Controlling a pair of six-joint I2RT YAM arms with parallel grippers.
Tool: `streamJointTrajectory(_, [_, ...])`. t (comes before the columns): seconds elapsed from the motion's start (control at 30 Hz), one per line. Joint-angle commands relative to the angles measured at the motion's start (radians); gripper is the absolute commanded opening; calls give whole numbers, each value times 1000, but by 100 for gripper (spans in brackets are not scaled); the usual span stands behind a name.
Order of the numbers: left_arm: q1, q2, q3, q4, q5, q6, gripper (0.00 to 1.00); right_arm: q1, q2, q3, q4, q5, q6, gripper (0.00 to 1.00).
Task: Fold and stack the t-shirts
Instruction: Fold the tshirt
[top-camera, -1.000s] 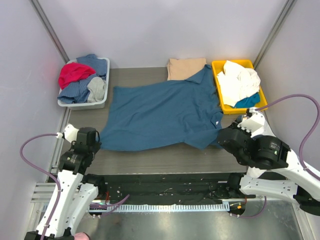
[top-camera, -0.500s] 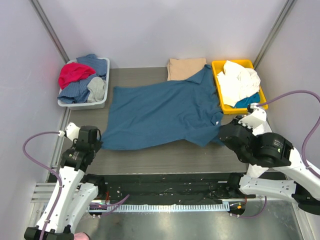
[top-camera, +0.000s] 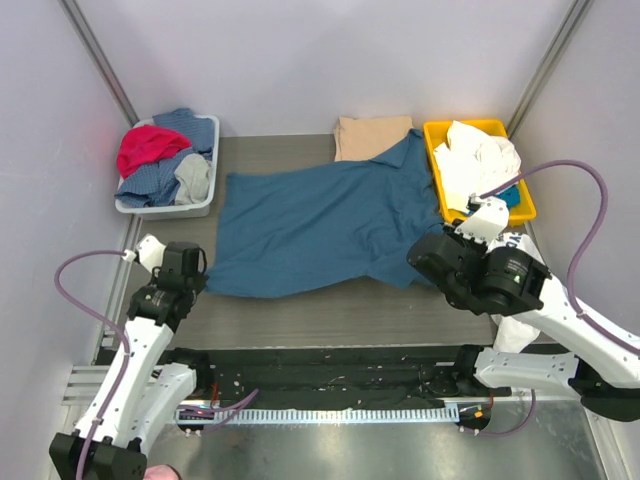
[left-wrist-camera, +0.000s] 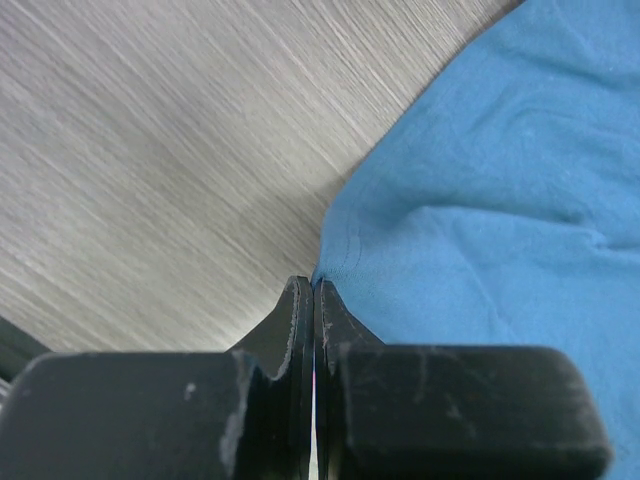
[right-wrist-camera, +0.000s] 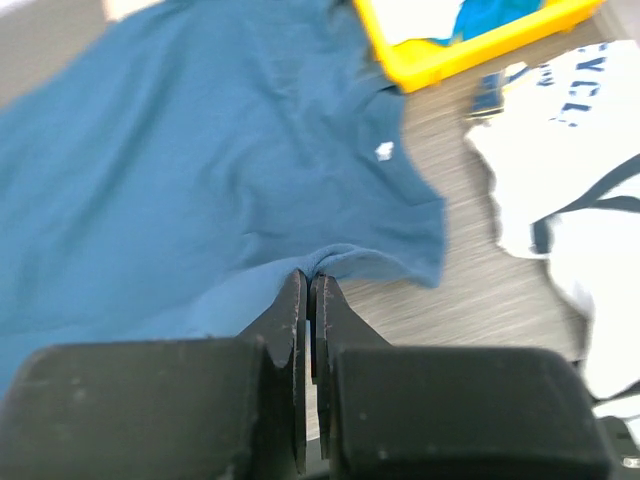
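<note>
Though still flat, teal t-shirt (top-camera: 320, 225) narrower.

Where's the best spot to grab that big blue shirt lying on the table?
The blue shirt lies spread flat, so only its edge gives a thin lip to pinch. I'd take the near edge at both ends, coming low from the robot's side, where the left gripper and right gripper have jaws shut on it.

A grey wood-grain table (top-camera: 330, 310) fills the middle. Pale lilac walls (top-camera: 300, 60) rise behind it and at both its sides.
</note>
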Motion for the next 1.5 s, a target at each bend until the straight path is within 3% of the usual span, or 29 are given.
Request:
streamJointTrajectory(0.0, [11,64,42,117,-72,37,0,-99,-3,-55,17,-8,-146,1])
streamJointTrajectory(0.37, [102,231,68,254,-15,92,0,-461,43,-175,376,-213,-539,1])
streamJointTrajectory(0.57, [119,296,74,315,19,107,0,-628,79,-236,516,-354,-621,1])
streamJointTrajectory(1.03, [119,556,170,461,71,114,0,-743,285,-195,746,-410,-710,1])
streamJointTrajectory(1.47, [119,754,307,514,80,157,0,-815,480,-72,837,-415,-725,1])
